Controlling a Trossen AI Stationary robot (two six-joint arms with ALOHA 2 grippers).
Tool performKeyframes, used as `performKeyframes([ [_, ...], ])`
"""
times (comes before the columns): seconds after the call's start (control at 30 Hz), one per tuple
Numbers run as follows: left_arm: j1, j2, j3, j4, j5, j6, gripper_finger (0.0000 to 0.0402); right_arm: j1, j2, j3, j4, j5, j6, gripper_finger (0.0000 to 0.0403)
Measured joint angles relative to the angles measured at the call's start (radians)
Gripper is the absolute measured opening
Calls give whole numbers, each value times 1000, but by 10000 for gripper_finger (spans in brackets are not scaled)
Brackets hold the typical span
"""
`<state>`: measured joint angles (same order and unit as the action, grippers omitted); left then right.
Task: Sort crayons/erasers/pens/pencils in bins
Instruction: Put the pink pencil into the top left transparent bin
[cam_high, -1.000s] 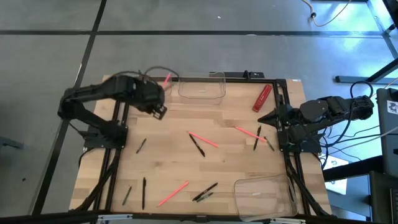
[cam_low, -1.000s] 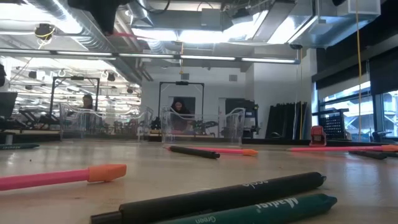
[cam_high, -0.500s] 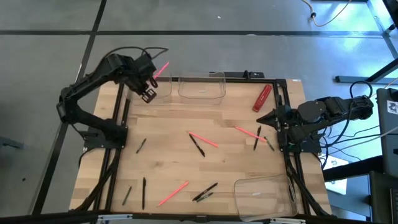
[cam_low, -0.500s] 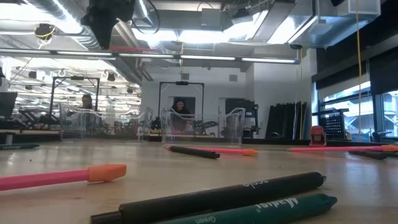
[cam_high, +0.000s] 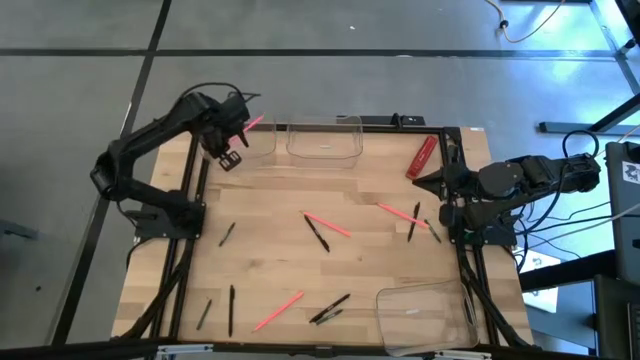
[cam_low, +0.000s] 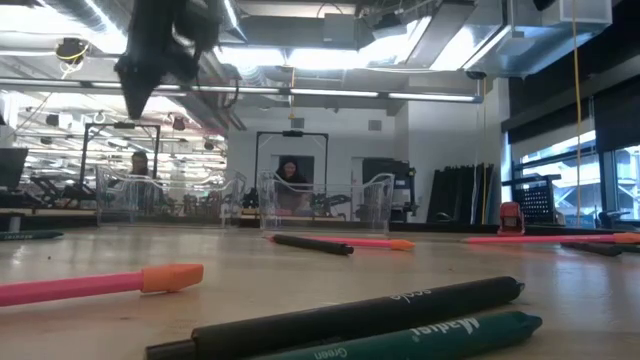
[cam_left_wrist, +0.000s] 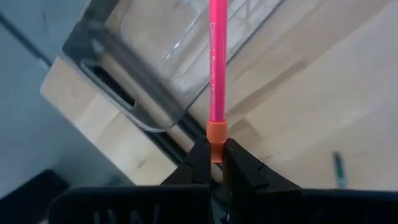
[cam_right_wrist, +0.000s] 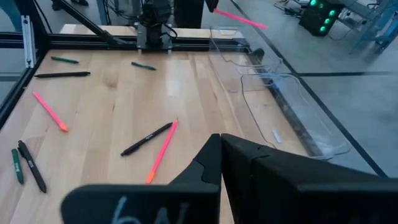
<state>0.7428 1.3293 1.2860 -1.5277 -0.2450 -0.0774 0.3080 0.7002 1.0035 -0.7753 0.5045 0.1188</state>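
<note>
- My left arm (cam_high: 150, 150) was matte black, jointed, with thin black cables looping off its wrist.
- My right arm (cam_high: 520, 185) looked equally dark, its fingers (cam_right_wrist: 249, 174) wedge-shaped.

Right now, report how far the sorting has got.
Barely started: the middle clear bin looks empty. In hand: the left gripper is shut on a pink pencil above the far-left bin. Left: pink pencils and black and green pens scattered across the table. The right gripper waits shut.

"Green" — on the green pen (cam_low: 400, 345).
</note>
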Motion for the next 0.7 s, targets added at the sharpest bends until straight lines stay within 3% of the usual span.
performKeyframes([
  [0.27, 46, 0, -187, 187, -41, 9, 8, 0, 0, 0, 0, 1, 0, 6],
  [0.7, 70, 0, -368, 404, -70, 38, 8, 0, 0, 0, 0, 2, -1, 6],
])
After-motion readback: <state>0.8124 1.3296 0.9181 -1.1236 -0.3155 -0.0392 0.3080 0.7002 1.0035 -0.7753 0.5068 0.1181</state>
